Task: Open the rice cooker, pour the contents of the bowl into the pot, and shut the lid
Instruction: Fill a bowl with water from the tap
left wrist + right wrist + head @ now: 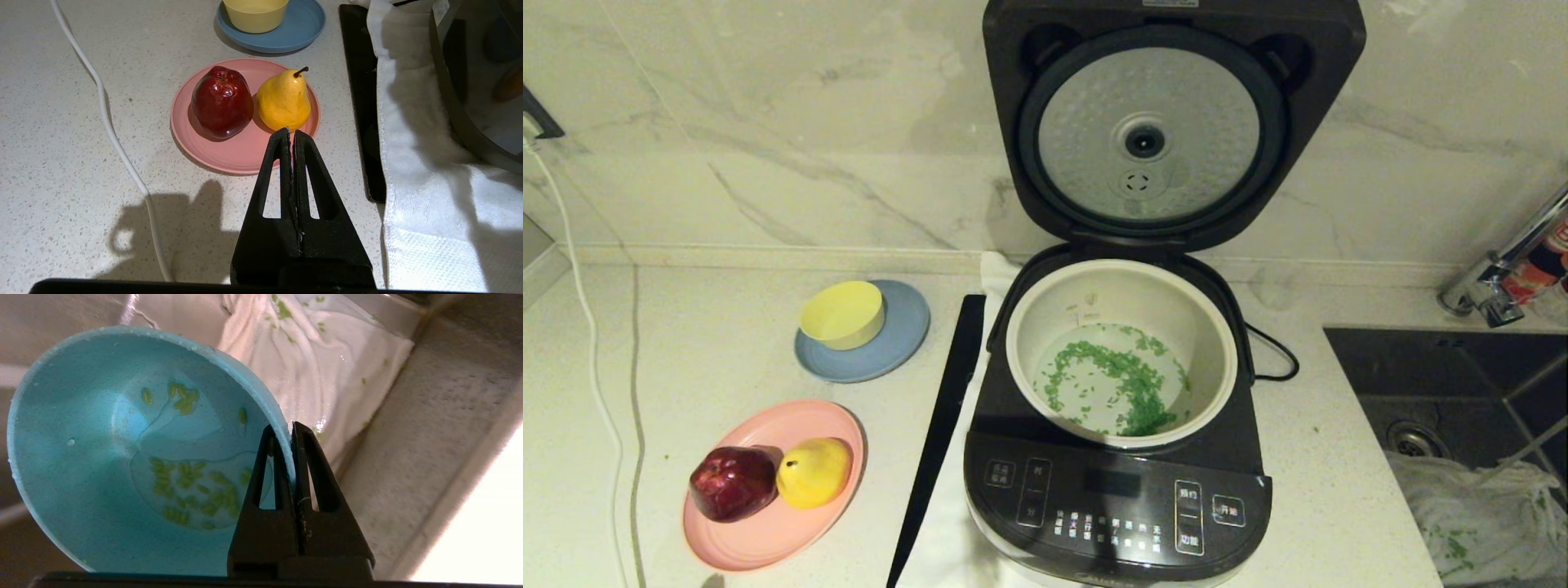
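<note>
Warm dim light; gripper shadow falls on the counter (61, 183); white glare beside the sharply focused bowl (122, 457).

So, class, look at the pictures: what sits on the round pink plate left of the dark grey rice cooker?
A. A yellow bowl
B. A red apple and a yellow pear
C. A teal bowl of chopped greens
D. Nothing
B: the round pink plate carries a dark red apple and a yellow pear side by side; the left wrist view shows the same pair.

Glossy dark cooker (1117, 490), dimpled silvery lid (1147, 135) disc, speckled stone-like counter (686, 343), wet smooth bowl (102, 465).
</note>
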Robot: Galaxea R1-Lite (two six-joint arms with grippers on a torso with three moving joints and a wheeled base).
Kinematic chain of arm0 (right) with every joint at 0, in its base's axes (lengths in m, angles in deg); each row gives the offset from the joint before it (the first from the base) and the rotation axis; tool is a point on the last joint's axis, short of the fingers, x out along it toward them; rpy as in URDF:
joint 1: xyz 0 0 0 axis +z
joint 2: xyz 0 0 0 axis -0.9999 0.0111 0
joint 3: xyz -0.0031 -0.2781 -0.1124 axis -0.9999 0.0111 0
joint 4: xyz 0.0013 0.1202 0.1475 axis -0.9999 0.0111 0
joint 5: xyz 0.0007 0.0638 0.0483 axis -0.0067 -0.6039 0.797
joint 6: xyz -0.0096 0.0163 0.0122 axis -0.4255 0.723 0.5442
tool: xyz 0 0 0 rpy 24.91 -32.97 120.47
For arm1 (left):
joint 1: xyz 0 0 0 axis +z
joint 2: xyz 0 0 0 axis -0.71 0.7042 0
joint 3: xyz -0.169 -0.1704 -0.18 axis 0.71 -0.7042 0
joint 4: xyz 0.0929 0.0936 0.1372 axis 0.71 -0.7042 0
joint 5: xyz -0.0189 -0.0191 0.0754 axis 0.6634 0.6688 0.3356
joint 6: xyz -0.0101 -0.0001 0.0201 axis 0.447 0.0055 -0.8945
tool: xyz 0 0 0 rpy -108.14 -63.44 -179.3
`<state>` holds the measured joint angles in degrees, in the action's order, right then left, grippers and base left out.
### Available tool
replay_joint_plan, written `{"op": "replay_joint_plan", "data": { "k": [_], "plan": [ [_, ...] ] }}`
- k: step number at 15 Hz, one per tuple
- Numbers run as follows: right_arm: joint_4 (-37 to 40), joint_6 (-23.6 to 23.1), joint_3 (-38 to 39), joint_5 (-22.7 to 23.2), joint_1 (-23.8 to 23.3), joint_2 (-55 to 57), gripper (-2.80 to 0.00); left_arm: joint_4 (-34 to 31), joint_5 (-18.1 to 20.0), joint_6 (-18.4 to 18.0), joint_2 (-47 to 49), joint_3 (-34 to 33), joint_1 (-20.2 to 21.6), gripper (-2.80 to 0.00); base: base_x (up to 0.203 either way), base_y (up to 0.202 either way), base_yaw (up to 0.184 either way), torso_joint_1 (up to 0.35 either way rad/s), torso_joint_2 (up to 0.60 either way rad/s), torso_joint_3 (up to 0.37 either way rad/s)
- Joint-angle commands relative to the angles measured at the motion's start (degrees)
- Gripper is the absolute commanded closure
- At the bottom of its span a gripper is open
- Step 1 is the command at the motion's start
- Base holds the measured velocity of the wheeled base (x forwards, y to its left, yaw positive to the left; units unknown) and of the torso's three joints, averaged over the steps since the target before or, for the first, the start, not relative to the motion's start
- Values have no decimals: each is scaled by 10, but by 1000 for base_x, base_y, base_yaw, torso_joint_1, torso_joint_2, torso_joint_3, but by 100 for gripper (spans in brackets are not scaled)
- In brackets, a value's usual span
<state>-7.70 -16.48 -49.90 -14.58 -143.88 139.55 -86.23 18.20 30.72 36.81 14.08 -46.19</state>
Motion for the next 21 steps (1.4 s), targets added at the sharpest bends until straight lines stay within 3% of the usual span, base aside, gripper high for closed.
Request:
{"op": "replay_joint_plan", "data": {
  "k": [1,11,14,21],
  "plan": [
    [-5,5,-12,1,5,15,0,0,0,0,0,-2,0,0,0,0,0,0,0,0],
    [-4,10,-59,-1,38,40,0,0,0,0,0,-2,0,0,0,0,0,0,0,0],
    [1,31,-94,-6,48,56,0,0,0,1,0,-2,0,0,0,0,0,0,0,0],
    [8,31,-67,-6,50,30,0,0,0,1,0,-2,0,0,0,0,0,0,0,0]
  ]
}}
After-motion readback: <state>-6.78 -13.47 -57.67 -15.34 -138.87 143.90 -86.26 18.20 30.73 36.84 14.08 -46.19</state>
